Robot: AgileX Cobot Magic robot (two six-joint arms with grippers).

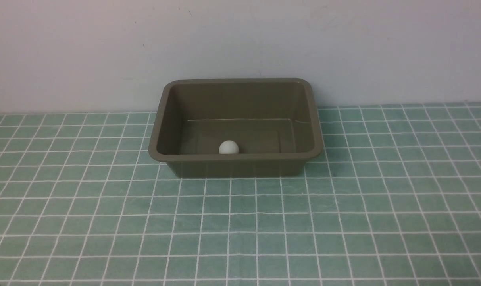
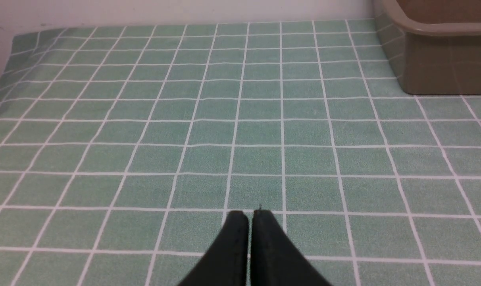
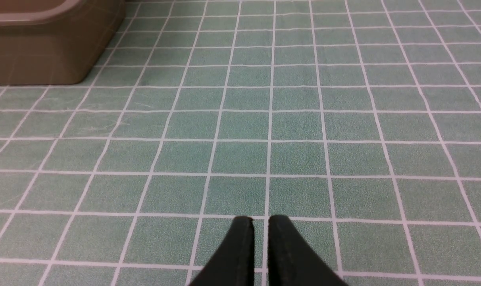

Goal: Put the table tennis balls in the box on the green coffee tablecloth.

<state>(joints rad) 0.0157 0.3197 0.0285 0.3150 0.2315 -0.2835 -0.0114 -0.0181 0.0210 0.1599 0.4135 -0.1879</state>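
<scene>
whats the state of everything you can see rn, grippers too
ball: inside the box, partly hidden by its near wall
box: upright, lidless, standing on the tablecloth
tablecloth: spread out, lying flat under the box
left gripper: shut, holding nothing
right gripper: slightly open, narrow gap between the fingers, holding nothing

Ball [image 1: 229, 147] in box [image 1: 235, 169], box on tablecloth [image 1: 240, 222], nr wall [image 1: 240, 39].

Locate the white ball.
The front view shows the white ball inside the brown box, on its floor by the near wall, slightly left of the box's middle.
</scene>
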